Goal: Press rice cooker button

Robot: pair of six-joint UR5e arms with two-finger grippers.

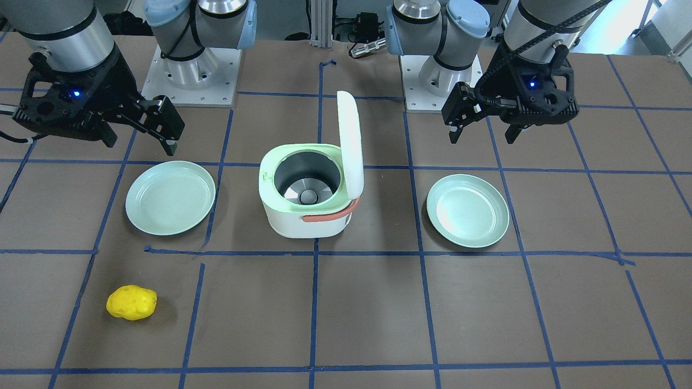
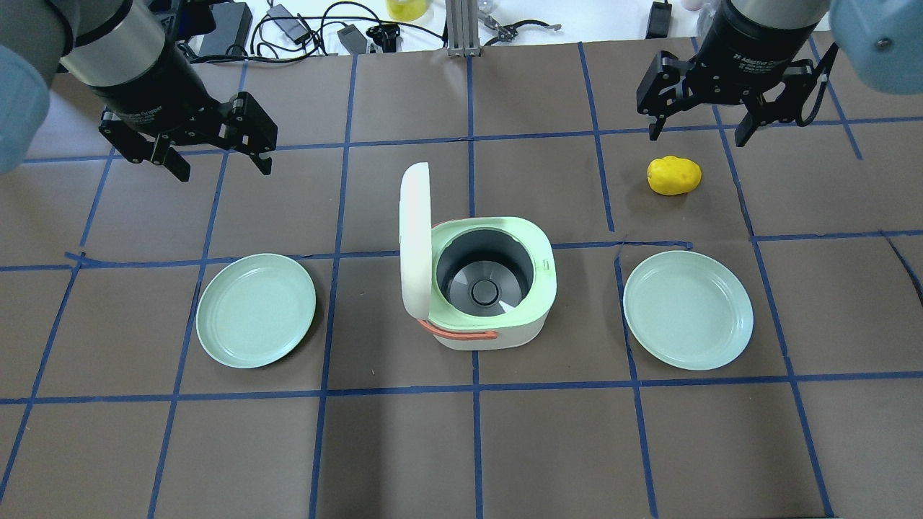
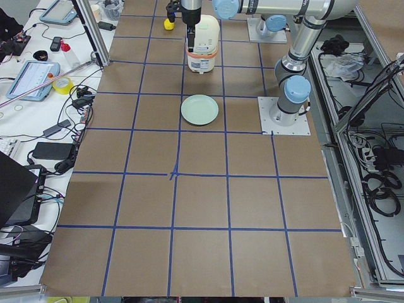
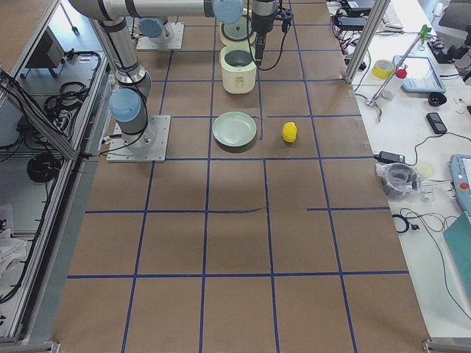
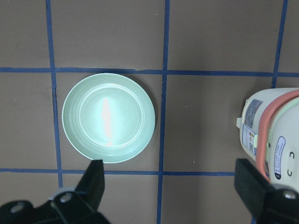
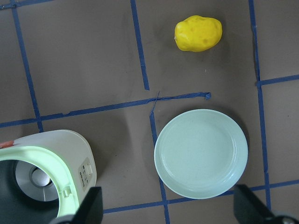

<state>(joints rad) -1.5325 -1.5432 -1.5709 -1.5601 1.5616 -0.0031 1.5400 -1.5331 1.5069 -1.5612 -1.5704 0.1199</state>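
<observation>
The rice cooker (image 2: 497,328) stands mid-table. It has a white body, a green rim and an orange handle, and its white lid (image 2: 415,245) stands open and upright. The inner pot is empty. A small latch tab (image 2: 550,266) sits on the rim's right side. My left gripper (image 2: 222,170) is open and empty, hovering to the far left of the cooker. My right gripper (image 2: 696,135) is open and empty, at the far right, above the table near the right plate. The left wrist view shows the cooker's side (image 5: 273,135). The right wrist view shows its rim (image 6: 44,156).
A pale green plate (image 2: 256,310) lies left of the cooker and a second plate (image 2: 687,308) lies right of it. Blue tape lines grid the brown table. Cables and gear lie along the far edge (image 2: 324,21).
</observation>
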